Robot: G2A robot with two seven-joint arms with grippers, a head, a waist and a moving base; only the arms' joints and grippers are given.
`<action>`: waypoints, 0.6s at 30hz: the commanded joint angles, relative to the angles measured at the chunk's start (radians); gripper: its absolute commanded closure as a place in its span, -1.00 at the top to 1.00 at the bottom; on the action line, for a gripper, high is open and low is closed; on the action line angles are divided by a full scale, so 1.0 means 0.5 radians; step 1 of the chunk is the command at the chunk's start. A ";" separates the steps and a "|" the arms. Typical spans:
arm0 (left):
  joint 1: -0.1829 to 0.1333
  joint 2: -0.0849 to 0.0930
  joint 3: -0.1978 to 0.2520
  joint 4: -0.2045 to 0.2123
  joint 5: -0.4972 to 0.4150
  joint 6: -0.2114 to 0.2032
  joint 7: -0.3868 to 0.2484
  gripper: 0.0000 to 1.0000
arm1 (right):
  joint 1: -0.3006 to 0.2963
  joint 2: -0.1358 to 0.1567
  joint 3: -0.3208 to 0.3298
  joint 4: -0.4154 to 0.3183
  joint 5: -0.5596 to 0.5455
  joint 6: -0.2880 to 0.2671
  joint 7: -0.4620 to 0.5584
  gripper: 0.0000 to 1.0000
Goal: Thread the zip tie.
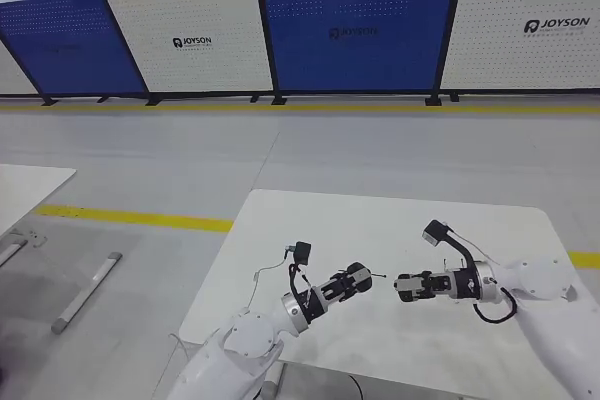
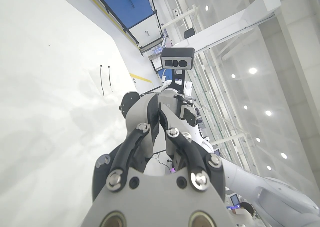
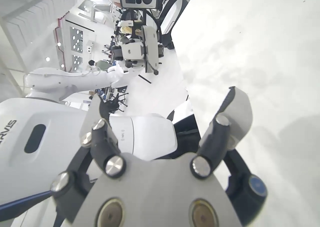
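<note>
zip tie (image 1: 378,274) barely legible at mid-frame
left gripper (image 1: 367,276) clenched on it, long axis level, tip pointing right at the released right gripper (image 1: 399,285).

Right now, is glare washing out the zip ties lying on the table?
Left wrist view: no; the two zip ties read dark on the bright table, ceiling lights flare well away from them. Top view: even light, no hot spots.

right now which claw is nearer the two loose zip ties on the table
Right, it seems: the zip ties lie beyond the open right claw; the shut left claw faces them from farther back.
</note>
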 commanded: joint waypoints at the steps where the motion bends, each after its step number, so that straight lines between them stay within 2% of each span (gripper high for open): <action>1: 0.000 0.000 0.000 0.000 0.000 0.000 0.000 -1.00 | 0.000 0.000 0.000 0.000 0.000 0.000 0.000 1.00; 5: 0.000 0.000 0.000 0.000 0.000 0.000 0.000 -1.00 | -0.020 0.000 -0.005 -0.030 -0.023 0.014 -0.054 1.00; 9: 0.000 0.000 0.000 0.000 0.000 0.000 0.000 -1.00 | -0.071 0.024 0.037 -0.038 -0.153 0.102 -0.148 1.00; 14: 0.000 0.000 0.000 0.000 0.000 0.000 0.000 -1.00 | -0.187 0.092 0.220 0.008 -0.208 0.131 -0.161 1.00; 18: 0.000 0.000 0.000 0.000 0.000 0.000 0.000 -1.00 | -0.333 0.155 0.405 -0.082 -0.286 0.162 -0.239 1.00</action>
